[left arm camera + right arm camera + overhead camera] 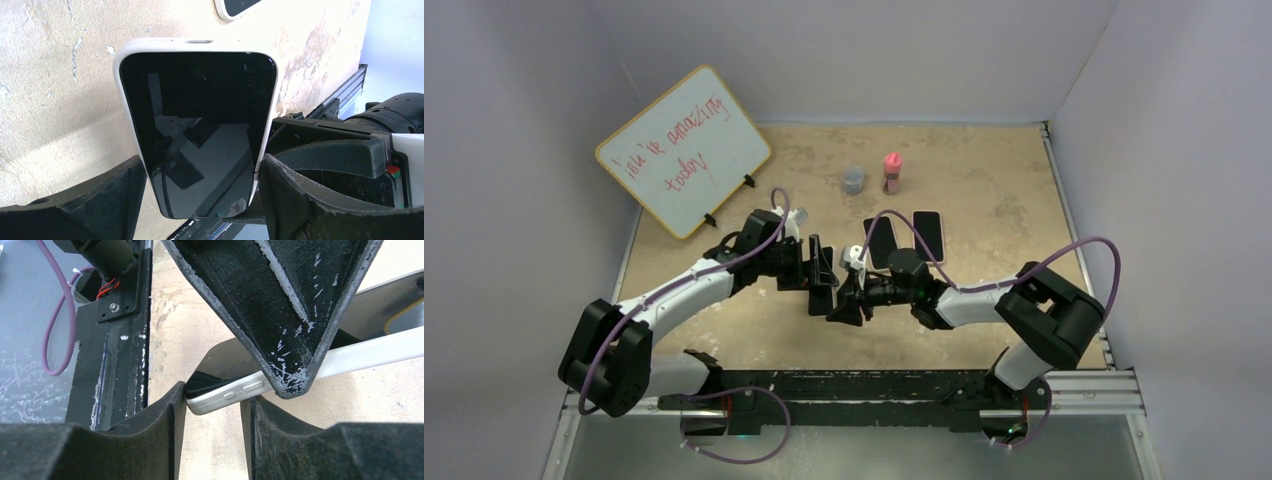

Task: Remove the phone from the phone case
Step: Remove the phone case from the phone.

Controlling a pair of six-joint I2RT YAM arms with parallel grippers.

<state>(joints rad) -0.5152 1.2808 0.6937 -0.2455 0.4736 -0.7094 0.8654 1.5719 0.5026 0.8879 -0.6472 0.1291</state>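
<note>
Left gripper [202, 172]: pressed onto the two long sides of the case [165, 46], one finger on each, near one short end. It carries the load.
Right gripper [212, 407]: jaws part-way apart around a corner of the case at that same end. One finger touches the corner and the other lies just below the edge. I cannot tell whether it pinches.
Phone [200, 130]: in the air above the table [50, 100], between the two grippers.
Done: phone and case are up off the table and held steady.
Left: the whole extraction, by my reading. The white rim runs round the screen on every side that shows. At the worked corner a dark edge sits above the rim, but I cannot tell whether it is lifted or only seen at an angle.
Long axis: across the left fingers, with the free short end tilted toward the left wrist.
Face: the screen is toward the left wrist camera and the back toward the table. The side with the buttons [245, 388] faces the right wrist camera.
Top view: the phone is mostly hidden by the grippers, so its heading across the table is unclear.
</note>
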